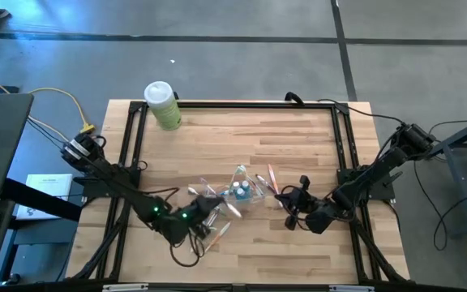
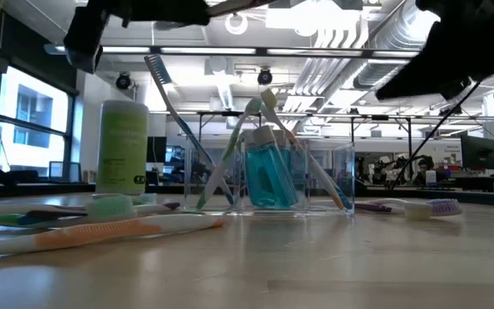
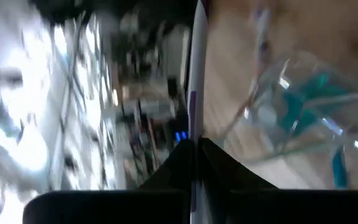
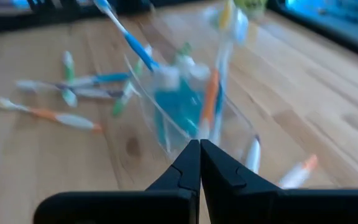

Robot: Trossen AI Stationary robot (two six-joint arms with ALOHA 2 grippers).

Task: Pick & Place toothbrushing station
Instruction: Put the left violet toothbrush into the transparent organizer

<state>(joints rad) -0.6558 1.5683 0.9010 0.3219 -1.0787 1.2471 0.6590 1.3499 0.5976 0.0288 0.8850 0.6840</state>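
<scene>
Loose toothbrushes [image 2: 101,225] lie nearest on the wooden table [image 1: 298,154], with the clear cup [image 2: 273,176] behind them.

The cup, near the table's middle, holds teal tubes [image 2: 268,176] and leaning brushes. At its 8 o'clock the left gripper [image 1: 209,212] pinches a white toothbrush [image 3: 196,93]. At its 3 o'clock the right gripper [image 1: 292,197] hangs with fingers pressed together, holding nothing. A green bottle [image 1: 162,105] stands far back at 11 o'clock.
</scene>
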